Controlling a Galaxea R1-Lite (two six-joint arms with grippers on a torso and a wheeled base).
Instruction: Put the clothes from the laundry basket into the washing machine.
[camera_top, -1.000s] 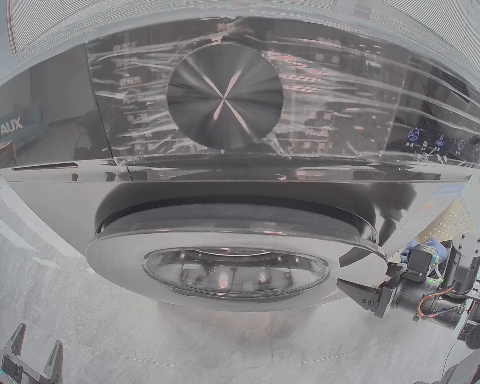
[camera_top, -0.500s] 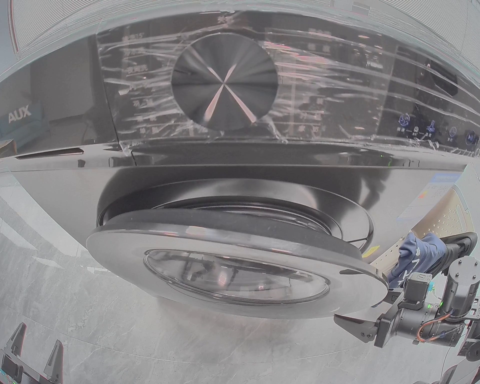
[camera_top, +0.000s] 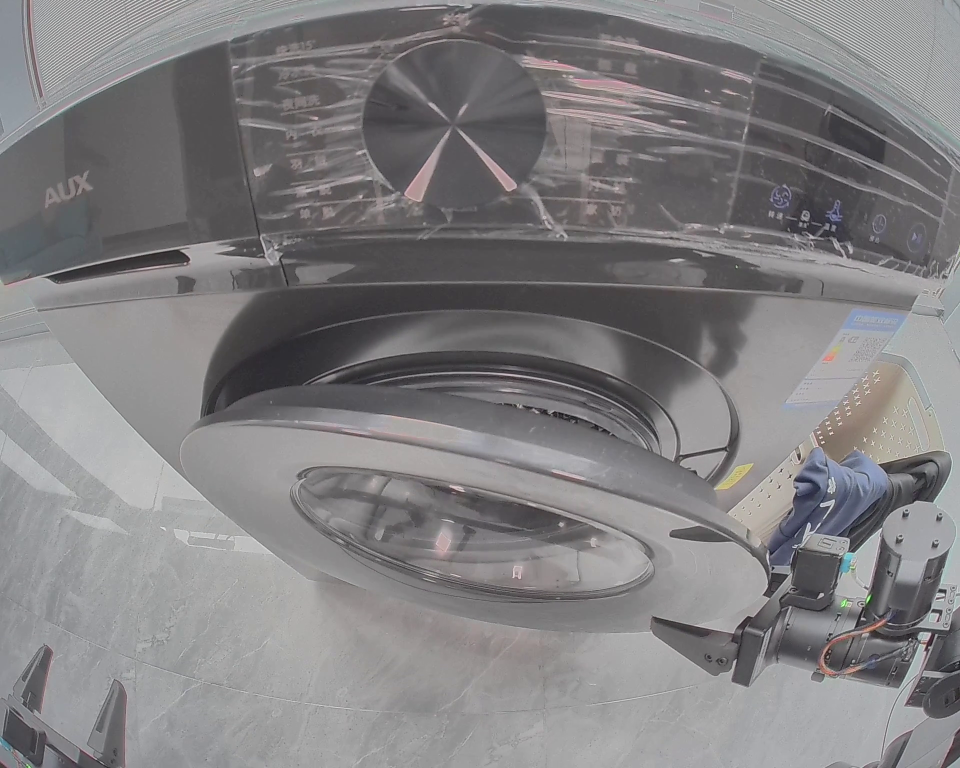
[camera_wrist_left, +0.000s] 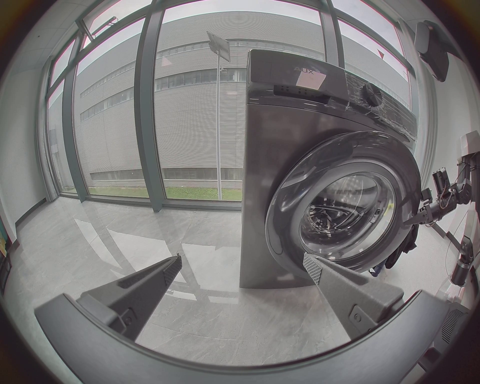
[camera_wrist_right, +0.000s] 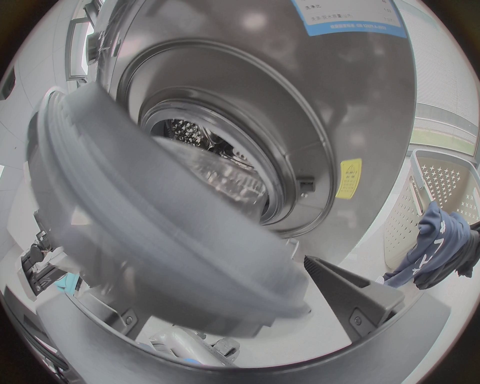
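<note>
Clothes (camera_top: 835, 500) are held by neither gripper. The right gripper (camera_top: 680, 632) is spread wide and set at the free edge of the door (camera_top: 250, 470) of the washing machine (camera_top: 140, 340), with the rim lying between its fingers. Whether the pads press on the rim cannot be told. The door is hinged on the robot's left and stands partly ajar, and the drum (camera_top: 520, 392) is seen behind it. Just beyond the right arm, the clothes, one blue piece and one dark, are draped over the rim of the laundry basket (camera_top: 895, 420) beside the machine. Their long axis hangs downward toward the floor. The left gripper (camera_wrist_left: 240, 265) is held low and well apart, open and empty. The step in hand is judged to be door opening. The rim is best kept hooked and swung in an arc about the hinge until the opening is fully cleared.
</note>
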